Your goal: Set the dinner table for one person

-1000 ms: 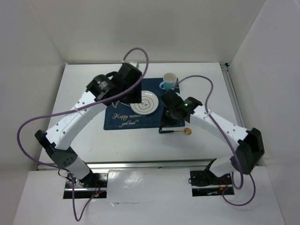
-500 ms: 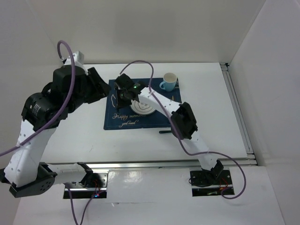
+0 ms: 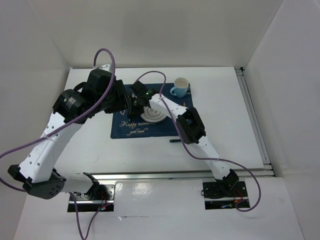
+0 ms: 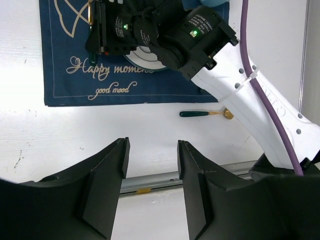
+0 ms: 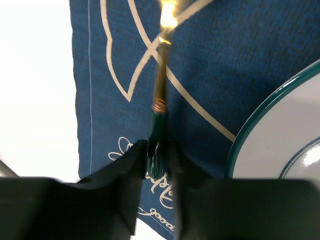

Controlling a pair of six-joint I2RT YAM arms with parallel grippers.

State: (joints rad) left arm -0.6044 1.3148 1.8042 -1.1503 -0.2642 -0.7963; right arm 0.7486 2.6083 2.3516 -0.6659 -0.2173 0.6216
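Note:
The white dinner table (image 3: 225, 125) carries a navy placemat (image 3: 135, 131) with a white plate (image 3: 154, 114) on it. A blue cup (image 3: 180, 87) stands on the mat's back right corner. My right gripper (image 5: 159, 155) is shut on the green handle of a gold utensil (image 5: 160, 90), low over the mat's left part (image 5: 115, 60), beside the plate's rim (image 5: 280, 145). I cannot tell whether it is a fork or a knife. My left gripper (image 4: 151, 145) is open and empty, high above the table's near part. A green-handled gold spoon (image 4: 205, 114) lies on the table in front of the mat.
The right arm (image 3: 190, 125) stretches across the plate from the right. The left arm (image 3: 75, 107) hangs over the mat's left edge, close to the right wrist (image 3: 141, 93). A metal rail (image 3: 175, 175) runs along the table's near edge. White walls enclose the back and sides.
The right arm has gone from beside the spoon to the mat's left part, holding a utensil. The left arm swung out to the left, then came back in toward the mat.

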